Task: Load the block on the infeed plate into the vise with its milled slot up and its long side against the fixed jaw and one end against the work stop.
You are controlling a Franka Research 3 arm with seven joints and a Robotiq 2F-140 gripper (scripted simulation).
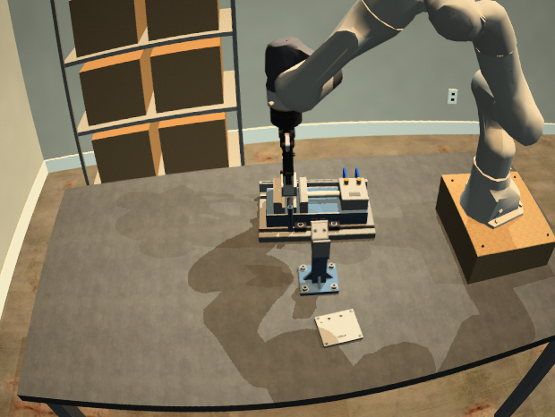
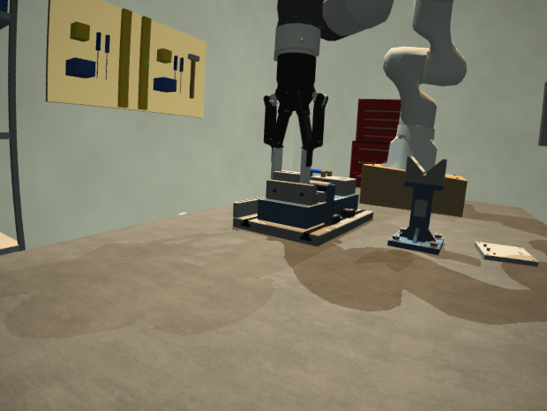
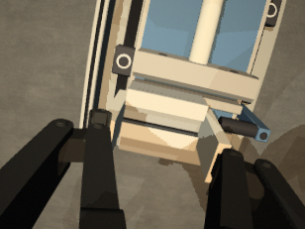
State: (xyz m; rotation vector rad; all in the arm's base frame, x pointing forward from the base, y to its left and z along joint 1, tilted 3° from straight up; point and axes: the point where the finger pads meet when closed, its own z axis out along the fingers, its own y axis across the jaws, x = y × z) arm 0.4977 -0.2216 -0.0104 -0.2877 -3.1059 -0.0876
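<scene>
- I have the gripper [image 2: 289, 169] clamped on the part [image 3: 161, 126]; it sits down in the vise [image 1: 313, 210], towards the table's far edge, between the two jaws.
- The plate [image 1: 337, 330] near the front edge is bare, so pickup and transfer look done; the V-block [image 2: 424, 174] holds nothing.
- In the wrist view the stop [image 3: 240, 126] lies just beside one end of the part; I cannot tell whether they touch, nor whether the long side meets the fixed jaw.
- Left, as I judge it: confirm seating on the bars, then release.
</scene>
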